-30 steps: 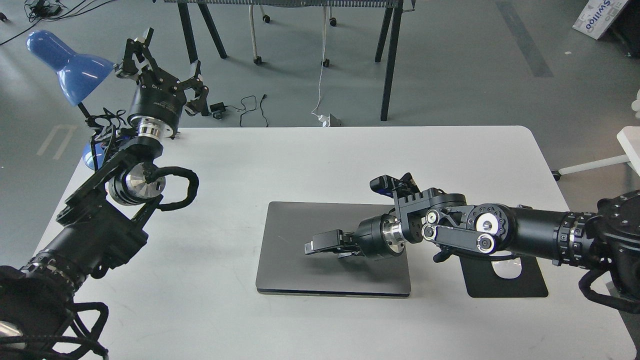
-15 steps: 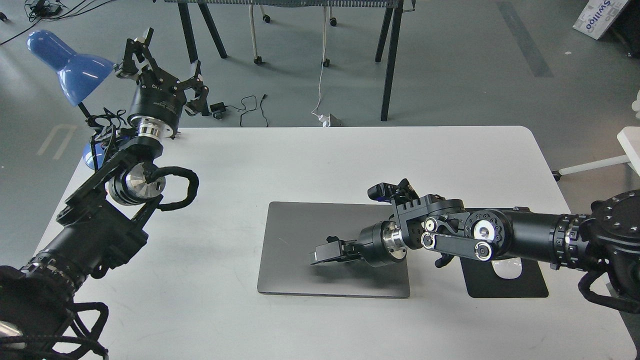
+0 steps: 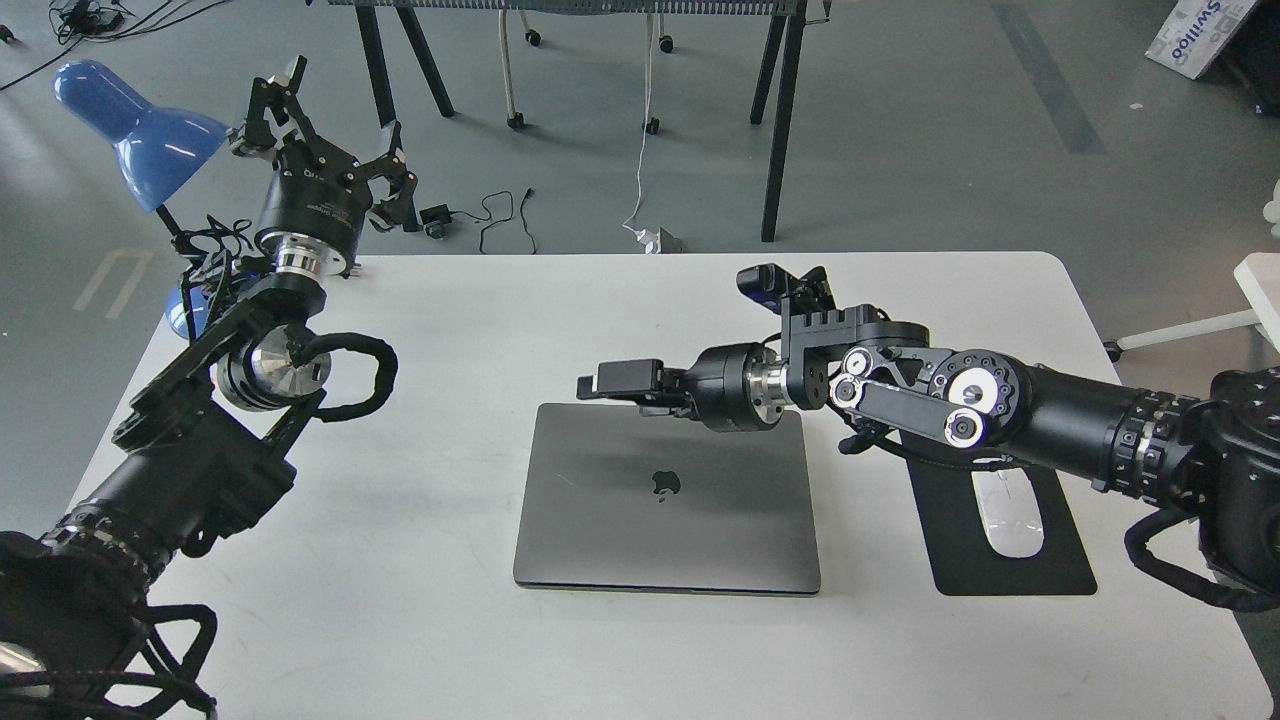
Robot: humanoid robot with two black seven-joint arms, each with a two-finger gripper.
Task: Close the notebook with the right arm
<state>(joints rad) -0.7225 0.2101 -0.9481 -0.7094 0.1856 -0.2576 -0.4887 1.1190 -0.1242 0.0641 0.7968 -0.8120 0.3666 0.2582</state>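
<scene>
Now, notebook [image 3: 667, 498] closed, apple logo [image 3: 666, 484] up.

One camera only — the head view, high above the near edge of the white table [image 3: 450, 330], angled forward and down, floor showing beyond the table's far edge.

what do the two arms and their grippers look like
Both arms are black and jointed with thick round segments. The right arm has silver discs at its joints, a silver wrist ring, a small blue-faced module on top, and a slim black right gripper. The left arm has a silver wrist ring, a looping black cable, and a left gripper of black linkage fingers with white tips.
</scene>
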